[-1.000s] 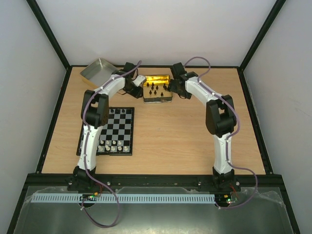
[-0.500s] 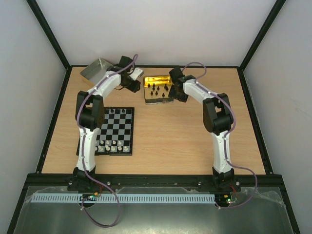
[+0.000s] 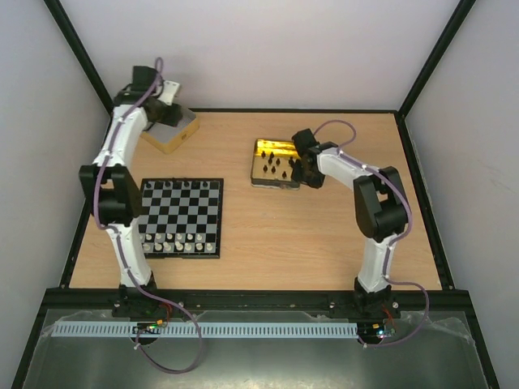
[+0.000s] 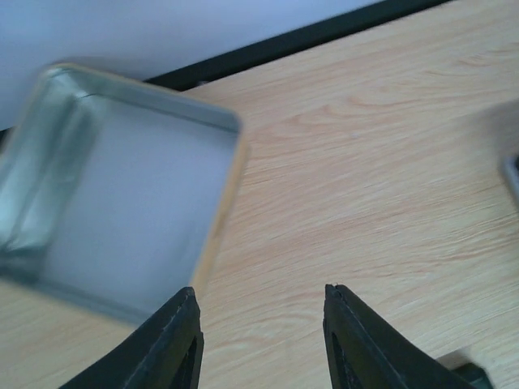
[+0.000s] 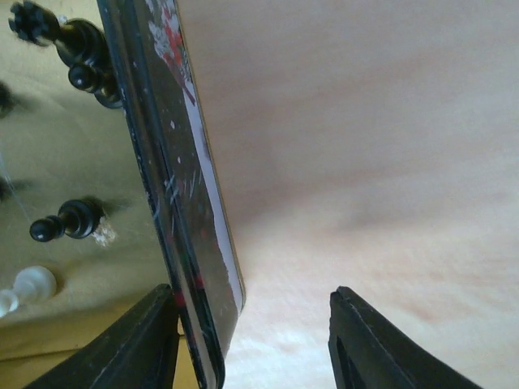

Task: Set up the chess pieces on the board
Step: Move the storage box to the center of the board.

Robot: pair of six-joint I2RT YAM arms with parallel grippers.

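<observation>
Several black chess pieces (image 3: 276, 166) stand inside the shiny gold tin (image 3: 268, 147) at mid-table. Some of them (image 5: 69, 220) show close up in the right wrist view, with a white piece (image 5: 32, 284) beside them. The board (image 3: 180, 212) lies at the left with silvery pieces (image 3: 178, 241) along its near rows. My right gripper (image 3: 308, 172) (image 5: 253, 296) stands open astride the gold tin's right wall (image 5: 174, 203), one finger inside and one outside. At the far left corner my left gripper (image 3: 165, 117) (image 4: 259, 293) hangs open and empty beside the silver-lined tin (image 4: 122, 203).
The silver-lined tin (image 3: 170, 134) sits near the back left corner by the black frame post (image 3: 81, 61). Bare wooden table (image 3: 324, 235) lies between the board and the right arm. The black rear edge rail (image 4: 324, 32) runs behind the tin.
The left arm swung from beside the gold tin out to the far left corner. The right gripper dropped onto the gold tin's right wall and narrowed. The gold tin shifted right and nearer.
</observation>
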